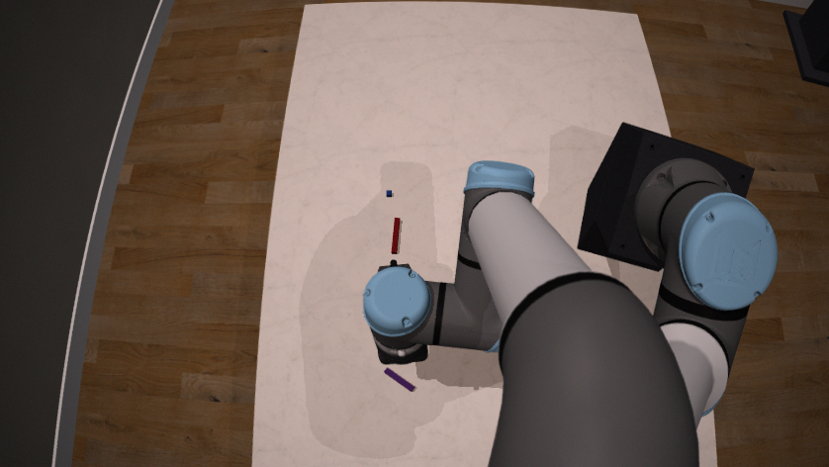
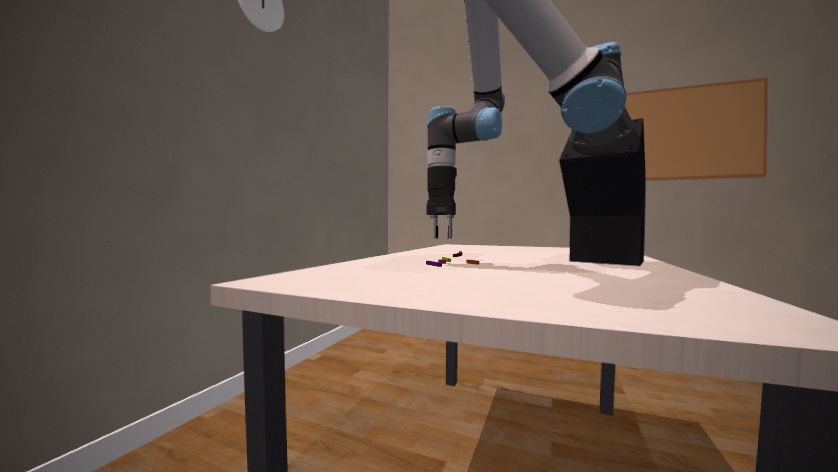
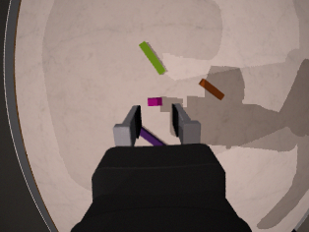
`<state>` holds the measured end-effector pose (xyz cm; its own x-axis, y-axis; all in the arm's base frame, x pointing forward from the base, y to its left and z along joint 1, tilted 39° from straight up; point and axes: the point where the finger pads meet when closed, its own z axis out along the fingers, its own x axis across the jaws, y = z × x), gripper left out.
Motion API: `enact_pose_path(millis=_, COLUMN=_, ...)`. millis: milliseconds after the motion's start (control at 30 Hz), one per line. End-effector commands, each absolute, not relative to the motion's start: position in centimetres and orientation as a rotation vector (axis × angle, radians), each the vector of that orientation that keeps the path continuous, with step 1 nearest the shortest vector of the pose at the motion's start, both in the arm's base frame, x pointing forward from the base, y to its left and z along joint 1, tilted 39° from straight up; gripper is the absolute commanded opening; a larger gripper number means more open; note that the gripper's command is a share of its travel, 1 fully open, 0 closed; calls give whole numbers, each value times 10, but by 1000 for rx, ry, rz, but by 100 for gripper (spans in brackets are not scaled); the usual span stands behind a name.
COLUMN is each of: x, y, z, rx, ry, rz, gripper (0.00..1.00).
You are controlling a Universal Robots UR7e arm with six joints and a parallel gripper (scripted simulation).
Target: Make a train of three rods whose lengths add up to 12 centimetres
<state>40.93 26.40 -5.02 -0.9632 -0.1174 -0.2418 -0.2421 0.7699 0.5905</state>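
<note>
My gripper [image 2: 442, 234] hangs open and empty well above the table, over the group of rods; it also shows in the wrist view [image 3: 155, 121]. In the wrist view a magenta rod [image 3: 154, 102] lies just ahead of the fingertips, and a purple rod [image 3: 151, 137] shows between the fingers, far below on the table. A lime rod [image 3: 153, 57] and an orange rod [image 3: 211, 88] lie further ahead. A red rod [image 1: 396, 235] lies beyond them and a small blue rod [image 1: 389, 193] further on. The purple rod [image 1: 399, 380] also shows in the overhead view. All rods lie flat and apart.
The arm's black base block [image 1: 638, 191] stands at the table's right side. The forearm [image 1: 521, 254] and wrist [image 1: 397, 304] hide the magenta, lime and orange rods in the overhead view. The table's left edge is near the rods.
</note>
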Motion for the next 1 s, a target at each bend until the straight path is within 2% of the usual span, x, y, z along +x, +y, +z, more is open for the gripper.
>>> enact_pose_path(millis=0, x=410, y=264, z=-50, rx=-284, ry=2772, rz=964, gripper=70)
enact_pose_path(millis=967, x=412, y=274, z=-62, rx=-285, ry=2775, rz=960, gripper=70)
